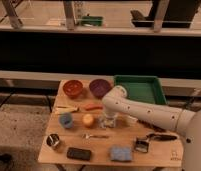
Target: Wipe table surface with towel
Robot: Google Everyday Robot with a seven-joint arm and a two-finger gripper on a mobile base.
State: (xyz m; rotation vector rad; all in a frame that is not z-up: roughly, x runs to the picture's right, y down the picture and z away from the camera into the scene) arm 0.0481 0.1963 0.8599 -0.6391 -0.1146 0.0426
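Note:
A folded blue towel point(120, 153) lies near the front edge of the wooden table point(159, 150), right of centre. My gripper point(110, 120) hangs at the end of the white arm point(144, 112) over the middle of the table. It is behind the towel and apart from it, just right of an orange fruit point(88, 120). The arm reaches in from the lower right.
At the back stand an orange bowl point(72, 88), a purple bowl point(99, 87) and a green tray point(140, 89). A banana point(66, 108), a red chili point(93, 106), a blue cup point(66, 120), a spoon point(95, 135), a black phone point(78, 153), a can point(54, 141) and a black tool point(161, 136) lie around.

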